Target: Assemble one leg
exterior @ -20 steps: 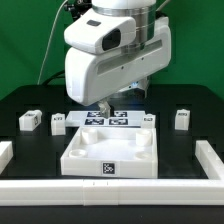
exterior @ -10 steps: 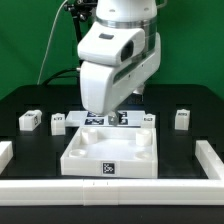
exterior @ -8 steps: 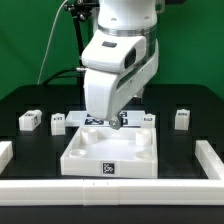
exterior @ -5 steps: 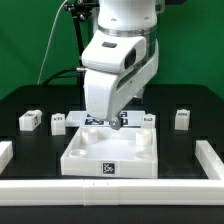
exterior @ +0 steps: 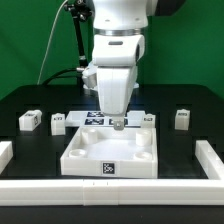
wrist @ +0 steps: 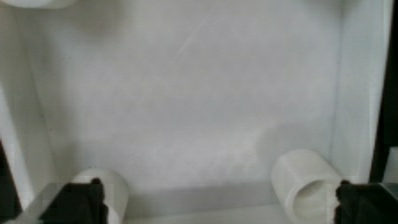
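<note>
The large white tray-like piece (exterior: 110, 152) lies in the middle of the black table. My gripper (exterior: 117, 124) hangs upright over its back edge, open and empty. In the wrist view the gripper (wrist: 217, 205) looks down on the piece's flat white surface (wrist: 196, 90). Its black fingertips (wrist: 82, 203) stand wide apart, and two raised round sockets (wrist: 306, 176) lie between them. Several legs are on the table: one stands and one lies on its side at the exterior view's left (exterior: 30, 120) (exterior: 58, 123), and two stand at its right (exterior: 182, 119) (exterior: 150, 119). Each is apart from the gripper.
The marker board (exterior: 97, 118) lies behind the tray piece, partly hidden by my arm. White rails run along the front (exterior: 110, 188) and both sides (exterior: 207, 152) of the table. A black pole with cables (exterior: 76, 40) stands at the back.
My gripper has twisted around its vertical axis. The gripper has moved lower, over the tray piece's back edge. Nothing was picked up.
</note>
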Motion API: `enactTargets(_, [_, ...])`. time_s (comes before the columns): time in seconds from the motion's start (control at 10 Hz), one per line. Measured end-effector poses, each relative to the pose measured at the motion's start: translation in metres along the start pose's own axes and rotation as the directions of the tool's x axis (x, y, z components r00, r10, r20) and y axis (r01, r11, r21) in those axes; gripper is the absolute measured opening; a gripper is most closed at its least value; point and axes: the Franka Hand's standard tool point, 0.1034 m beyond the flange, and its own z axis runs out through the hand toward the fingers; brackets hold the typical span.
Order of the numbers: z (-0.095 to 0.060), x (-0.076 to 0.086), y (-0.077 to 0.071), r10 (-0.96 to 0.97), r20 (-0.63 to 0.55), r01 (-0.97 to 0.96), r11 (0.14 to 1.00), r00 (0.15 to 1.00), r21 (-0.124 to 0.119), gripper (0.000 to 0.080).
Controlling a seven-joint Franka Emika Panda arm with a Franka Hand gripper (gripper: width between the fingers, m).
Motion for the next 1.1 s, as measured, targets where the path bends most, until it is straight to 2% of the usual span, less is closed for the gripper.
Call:
enactTargets(0.4, [0.002, -0.001, -0.002, -0.006, 0.001, 0.006, 1.0, 1.0, 0.004, 0.065])
enactTargets(0.5, [0.006, -0.001, -0.008, -0.01, 0.002, 0.01, 1.0, 1.0, 0.01, 0.065])
enactTargets(0.6, [0.012, 0.0, -0.017, -0.016, -0.001, 0.016, 1.0, 1.0, 0.004, 0.065])
enactTargets(0.7, [0.019, 0.003, -0.029, -0.025, -0.002, 0.025, 1.0, 1.0, 0.013, 0.065])
enactTargets(0.8, [0.023, 0.005, -0.034, -0.03, -0.005, 0.03, 1.0, 1.0, 0.008, 0.065])
enactTargets(1.0, [0.043, 0.003, -0.051, -0.032, -0.01, 0.032, 0.999, 0.999, 0.017, 0.065])
enactTargets(1.1, [0.052, 0.0, -0.053, -0.026, -0.013, 0.026, 0.999, 1.0, 0.019, 0.065])
